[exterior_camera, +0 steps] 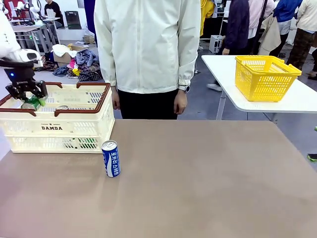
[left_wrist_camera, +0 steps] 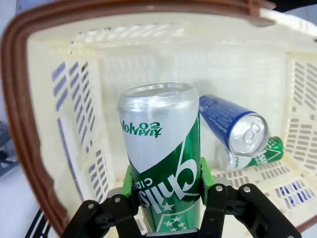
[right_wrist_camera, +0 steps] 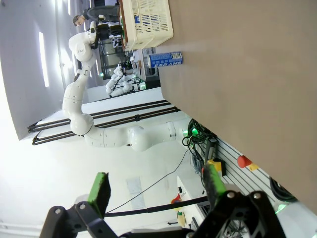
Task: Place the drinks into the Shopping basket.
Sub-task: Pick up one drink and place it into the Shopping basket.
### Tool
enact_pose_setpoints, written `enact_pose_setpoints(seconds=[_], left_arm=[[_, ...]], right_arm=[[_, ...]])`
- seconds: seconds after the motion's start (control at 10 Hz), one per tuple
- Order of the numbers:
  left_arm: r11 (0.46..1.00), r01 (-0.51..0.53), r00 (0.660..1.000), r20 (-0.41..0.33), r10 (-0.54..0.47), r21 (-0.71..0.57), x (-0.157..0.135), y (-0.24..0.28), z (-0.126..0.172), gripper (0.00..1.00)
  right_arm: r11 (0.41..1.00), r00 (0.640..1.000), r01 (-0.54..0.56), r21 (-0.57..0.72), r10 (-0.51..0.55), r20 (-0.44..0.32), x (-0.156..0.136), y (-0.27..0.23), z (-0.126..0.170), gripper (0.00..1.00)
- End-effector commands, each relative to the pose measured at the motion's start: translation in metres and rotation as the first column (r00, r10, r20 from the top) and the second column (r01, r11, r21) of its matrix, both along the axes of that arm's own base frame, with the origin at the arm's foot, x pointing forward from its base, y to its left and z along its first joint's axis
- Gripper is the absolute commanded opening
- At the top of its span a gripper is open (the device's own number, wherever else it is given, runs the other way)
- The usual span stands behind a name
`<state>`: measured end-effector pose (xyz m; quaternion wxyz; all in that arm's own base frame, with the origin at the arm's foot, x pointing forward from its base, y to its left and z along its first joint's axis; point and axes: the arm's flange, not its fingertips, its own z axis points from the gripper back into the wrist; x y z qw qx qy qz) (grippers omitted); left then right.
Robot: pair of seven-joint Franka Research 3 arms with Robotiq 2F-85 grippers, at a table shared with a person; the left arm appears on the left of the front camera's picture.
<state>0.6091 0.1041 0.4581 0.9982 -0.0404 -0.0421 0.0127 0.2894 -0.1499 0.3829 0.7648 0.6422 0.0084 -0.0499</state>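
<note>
The left end effector point(left_wrist_camera: 168, 208) grasps a slim green drink can with white lettering and a silver top point(left_wrist_camera: 161, 158) between its green pads, holding it over the open interior of the large cream-white slotted plastic Shopping basket with a brown rim point(exterior_camera: 104, 106). A blue can point(left_wrist_camera: 233, 126) stands and another green can point(left_wrist_camera: 255, 156) lies on the basket floor. The blue-and-white slim can point(exterior_camera: 110, 158) stands upright on the brown worktop point(exterior_camera: 198, 188), just in front of the basket. The right end effector point(right_wrist_camera: 156, 191) is released, grasping nothing.
</note>
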Motion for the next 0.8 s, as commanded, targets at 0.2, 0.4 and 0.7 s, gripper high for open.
enact_pose_setpoints(seconds=[0.2,0.4,0.7], left_arm=[[0.999,-0.030,0.999,-0.012,0.031,0.040,0.003,-0.004,-0.013,0.00],[0.999,-0.024,0.998,-0.051,0.026,0.046,0.010,-0.007,-0.021,0.00],[0.998,-0.011,0.997,-0.078,0.016,0.057,0.017,-0.012,-0.027,0.00]], right_arm=[[1.000,1.000,-0.006,0.000,0.006,-0.016,-0.001,-0.001,0.005,1.00],[1.000,1.000,-0.006,0.000,0.006,-0.016,-0.001,-0.001,0.005,1.00],[1.000,1.000,-0.006,0.000,0.006,-0.016,-0.001,-0.001,0.005,1.00]])
